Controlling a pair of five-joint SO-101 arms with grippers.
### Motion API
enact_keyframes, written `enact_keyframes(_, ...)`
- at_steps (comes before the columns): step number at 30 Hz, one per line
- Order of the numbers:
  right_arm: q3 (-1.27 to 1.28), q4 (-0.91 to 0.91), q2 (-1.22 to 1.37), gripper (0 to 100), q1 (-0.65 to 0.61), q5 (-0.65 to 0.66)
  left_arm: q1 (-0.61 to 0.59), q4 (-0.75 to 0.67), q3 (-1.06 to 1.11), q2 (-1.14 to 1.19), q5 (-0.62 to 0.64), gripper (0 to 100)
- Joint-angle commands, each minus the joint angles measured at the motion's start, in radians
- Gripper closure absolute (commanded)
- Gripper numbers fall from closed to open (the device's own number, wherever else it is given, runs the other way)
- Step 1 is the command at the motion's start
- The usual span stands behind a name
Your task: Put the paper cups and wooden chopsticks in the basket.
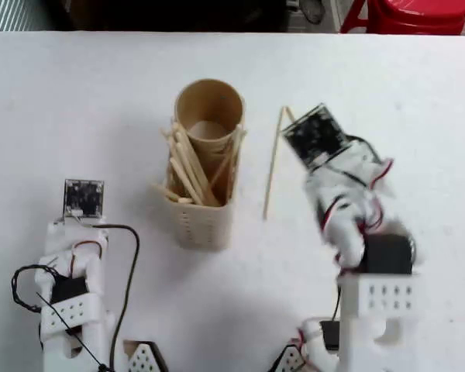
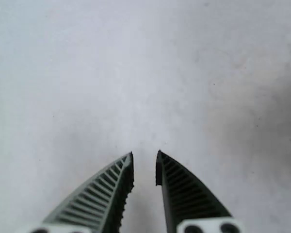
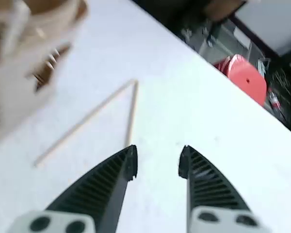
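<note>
A cream perforated basket (image 1: 203,221) stands mid-table with a brown paper cup (image 1: 209,112) and several wooden chopsticks (image 1: 187,172) leaning in it. Just right of it a loose chopstick (image 1: 273,164) lies on the table. In the right wrist view it (image 3: 85,121) meets a second chopstick (image 3: 132,111) in a V, with the basket (image 3: 19,73) beside them. My right gripper (image 3: 157,162) hangs open and empty just short of that V. My left gripper (image 2: 144,162) is over bare table left of the basket, open by a narrow gap and holding nothing.
The left arm (image 1: 84,200) sits near the front left and the right arm (image 1: 333,186) at the front right. A red stool (image 1: 418,14) stands beyond the table's far edge. White tabletop (image 1: 77,101) spreads around the basket.
</note>
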Motion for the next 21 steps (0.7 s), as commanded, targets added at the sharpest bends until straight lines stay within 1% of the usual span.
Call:
enact_keyframes(1, 0.044, -0.094, 0.139, 84.8, 0.105, 0.153, -0.008, 0.002, -0.002, -0.016, -0.012, 90)
enact_keyframes(3, 0.041, -0.139, 0.260, 84.8, 0.122, 0.180, -0.008, 0.002, -0.002, -0.016, -0.012, 90)
enact_keyframes(6, 0.008, -0.199, 0.433, 84.7, 0.113, 0.180, -0.008, 0.002, -0.002, -0.016, -0.012, 90)
enact_keyframes(10, -0.077, -0.200, 0.664, 84.7, 0.064, 0.176, -0.008, 0.002, -0.002, -0.016, -0.012, 90)
enact_keyframes(14, -0.204, -0.203, 0.872, 84.6, 0.045, 0.172, -0.008, 0.002, -0.002, -0.016, -0.012, 90)
enact_keyframes(17, -0.330, -0.199, 1.020, 84.6, 0.045, 0.106, -0.008, 0.002, -0.002, -0.016, -0.012, 90)
enact_keyframes(21, -0.474, -0.189, 1.201, 82.2, 0.039, 0.077, -0.008, 0.002, -0.002, -0.016, -0.012, 90)
